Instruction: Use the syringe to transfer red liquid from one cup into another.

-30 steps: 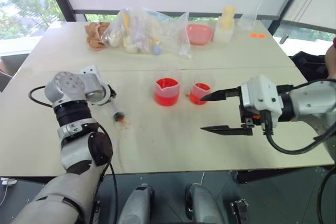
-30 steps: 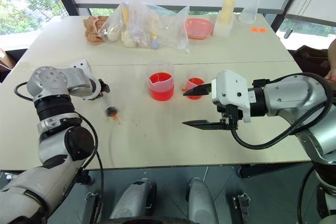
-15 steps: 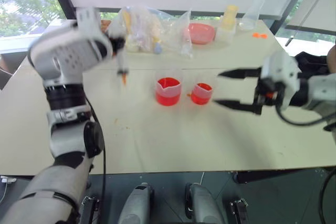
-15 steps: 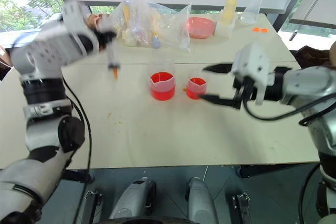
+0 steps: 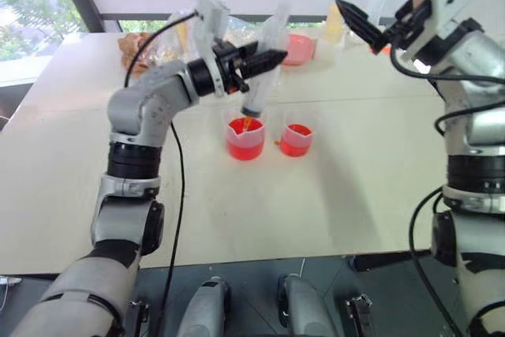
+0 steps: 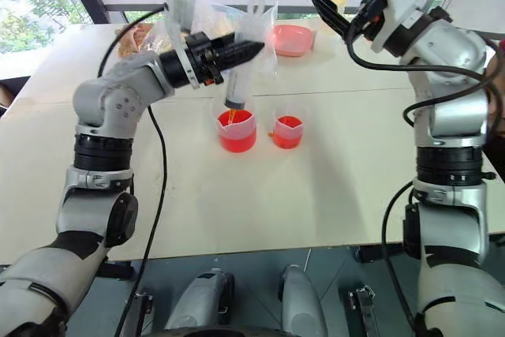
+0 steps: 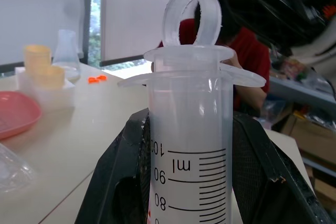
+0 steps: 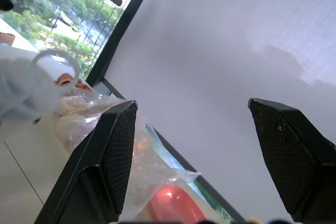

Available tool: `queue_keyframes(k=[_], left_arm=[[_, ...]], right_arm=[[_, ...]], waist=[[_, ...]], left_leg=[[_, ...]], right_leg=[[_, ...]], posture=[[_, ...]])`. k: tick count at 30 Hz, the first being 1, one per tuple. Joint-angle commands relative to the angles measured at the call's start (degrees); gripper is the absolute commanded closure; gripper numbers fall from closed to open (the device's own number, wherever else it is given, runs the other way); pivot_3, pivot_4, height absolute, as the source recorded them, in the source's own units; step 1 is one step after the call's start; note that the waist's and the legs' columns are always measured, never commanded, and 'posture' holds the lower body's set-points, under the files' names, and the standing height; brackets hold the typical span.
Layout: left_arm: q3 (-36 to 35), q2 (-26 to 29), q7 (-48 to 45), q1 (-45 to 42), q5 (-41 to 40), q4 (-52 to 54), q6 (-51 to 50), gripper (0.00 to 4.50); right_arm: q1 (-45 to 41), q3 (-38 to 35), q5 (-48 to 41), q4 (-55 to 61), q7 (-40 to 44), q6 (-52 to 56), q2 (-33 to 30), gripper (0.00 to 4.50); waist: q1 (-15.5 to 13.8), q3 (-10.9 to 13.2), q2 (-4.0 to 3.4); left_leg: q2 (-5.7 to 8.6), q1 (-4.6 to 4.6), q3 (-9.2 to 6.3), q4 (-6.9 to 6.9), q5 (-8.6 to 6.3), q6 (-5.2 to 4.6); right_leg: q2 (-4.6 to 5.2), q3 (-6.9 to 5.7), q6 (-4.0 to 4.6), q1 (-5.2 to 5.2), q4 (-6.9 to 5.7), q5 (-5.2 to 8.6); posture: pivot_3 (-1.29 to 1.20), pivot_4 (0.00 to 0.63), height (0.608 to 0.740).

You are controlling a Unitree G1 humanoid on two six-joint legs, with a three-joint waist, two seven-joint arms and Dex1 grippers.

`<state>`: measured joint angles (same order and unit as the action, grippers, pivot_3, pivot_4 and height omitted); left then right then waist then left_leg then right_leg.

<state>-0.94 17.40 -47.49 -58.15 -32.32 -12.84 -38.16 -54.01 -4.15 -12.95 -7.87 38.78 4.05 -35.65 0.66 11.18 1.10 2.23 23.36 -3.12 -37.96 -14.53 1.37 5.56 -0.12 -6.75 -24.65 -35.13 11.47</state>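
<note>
Red liquid (image 5: 244,147) fills the lower part of the wide cup (image 5: 245,138) on the pale tabletop (image 5: 331,195), and more of it sits in the small cup (image 5: 297,139) just beside it, toward the robot's right. Both cups stand upright near the middle of the tabletop.

Above the wide cup, the left fingers (image 5: 264,59) are clamped on the barrel of the syringe (image 5: 260,76), one black pad (image 7: 123,177) on each side of the clear tube in the left wrist view. The syringe hangs nearly upright, slightly tilted, with its orange tip (image 5: 249,122) pointing down at the mouth of the wide cup, at or just above the liquid; I cannot tell whether it touches. Its ring-shaped plunger top (image 7: 191,17) sticks up past the flange, and the printed marks 100, 90 and 80 show on the barrel.

The right fingers (image 5: 379,1) are raised high over the far right of the tabletop, spread wide apart and holding nothing, well apart from the cups.

At the far edge lie a crumpled clear bag (image 5: 189,49) with items inside, a pink dish (image 5: 298,49), a yellowish stack of containers (image 7: 39,69) and a clear flask (image 7: 66,56). A person in a red top (image 7: 249,61) is seen behind the syringe in the left wrist view.
</note>
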Motion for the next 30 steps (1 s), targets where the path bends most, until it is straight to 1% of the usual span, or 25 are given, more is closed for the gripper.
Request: queue_keyframes(k=[1, 9, 12, 14, 19, 21, 24, 25, 30], left_arm=[[0.25, 0.00, -1.90, 0.28, 1.46, 0.50, 4.28, 3.04], [-1.80, -0.50, -0.67, -0.03, 2.23, -0.18, 7.03, 3.04], [-3.36, -0.98, 0.22, -1.48, 0.07, 0.12, 5.03, 3.04], [-4.69, -1.38, 0.64, -2.38, -2.94, 1.37, 1.87, 3.04], [-6.02, -1.42, 1.30, -2.90, -7.00, 3.92, -3.65, 3.04], [-6.27, -1.48, 1.71, -3.02, -7.08, 4.65, -3.23, 3.04], [-6.03, -1.15, 1.46, -2.99, -4.59, 2.87, 1.10, 3.04], [-6.21, -1.25, 1.39, -2.80, -3.52, 1.50, 3.66, 3.04], [-5.69, -0.79, -0.57, -3.01, -0.42, -4.52, 10.19, 3.04]], right_arm=[[-1.99, 0.41, 1.00, -0.62, -0.47, -2.57, 1.45, 0.99], [-1.75, 1.99, 0.79, -1.54, 1.27, -3.70, 4.17, 0.99], [-1.70, 2.10, 0.78, -1.54, 1.75, -3.73, 4.30, 0.99], [-1.68, 2.15, 0.80, -1.49, 2.03, -3.66, 4.22, 0.99], [-1.15, 2.18, 0.96, -0.94, 2.35, -3.37, 3.99, 0.99], [-0.73, 2.06, 0.86, -0.40, 2.42, -3.16, 3.83, 0.99], [-0.93, 1.73, 0.70, -0.30, 2.16, -3.12, 3.91, 0.99], [-1.05, 1.68, 0.58, -0.34, 2.18, -3.19, 4.00, 0.99], [-1.94, 2.27, 0.87, -1.20, 2.09, -3.90, 4.80, 0.99]], waist=[[0.03, 0.00, 0.00], [0.13, 0.00, -0.01], [0.15, 0.01, -0.01], [0.15, 0.01, -0.01], [0.18, 0.01, -0.01], [0.19, 0.01, -0.01], [0.22, 0.01, -0.01], [0.20, 0.01, -0.01], [0.16, 0.01, -0.01]], left_leg=[[0.00, 0.00, 0.00, 0.00, 0.00, 0.00], [0.00, -0.01, -0.04, -0.01, -0.01, -0.02], [0.00, -0.01, -0.06, -0.01, -0.01, -0.02], [0.00, -0.01, -0.06, -0.01, -0.01, -0.02], [0.00, -0.01, -0.07, -0.01, -0.01, -0.02], [0.00, -0.01, -0.09, -0.01, -0.01, -0.02], [0.00, -0.02, -0.08, 0.00, -0.01, -0.02], [0.00, -0.02, -0.08, 0.00, -0.01, -0.02], [0.00, -0.02, -0.06, 0.00, -0.01, -0.01]], right_leg=[[0.00, 0.00, 0.00, 0.00, 0.00, 0.00], [-0.01, -0.01, 0.00, 0.00, -0.04, 0.00], [-0.01, -0.02, 0.00, 0.00, -0.06, 0.00], [-0.01, -0.02, 0.00, -0.01, -0.06, 0.00], [-0.01, -0.02, -0.01, -0.01, -0.06, 0.00], [-0.02, -0.03, -0.01, -0.01, -0.07, 0.00], [-0.02, -0.02, 0.00, -0.01, -0.07, 0.00], [-0.02, -0.02, 0.00, -0.01, -0.07, 0.00], [-0.02, -0.03, 0.00, -0.01, -0.07, 0.00]], posture=[[0.00, 0.150, 0.740], [0.00, 0.150, 0.740], [0.00, 0.150, 0.740], [0.00, 0.150, 0.740], [0.00, 0.150, 0.740], [0.00, 0.150, 0.740], [0.00, 0.150, 0.740], [0.00, 0.150, 0.740], [0.00, 0.150, 0.740]])
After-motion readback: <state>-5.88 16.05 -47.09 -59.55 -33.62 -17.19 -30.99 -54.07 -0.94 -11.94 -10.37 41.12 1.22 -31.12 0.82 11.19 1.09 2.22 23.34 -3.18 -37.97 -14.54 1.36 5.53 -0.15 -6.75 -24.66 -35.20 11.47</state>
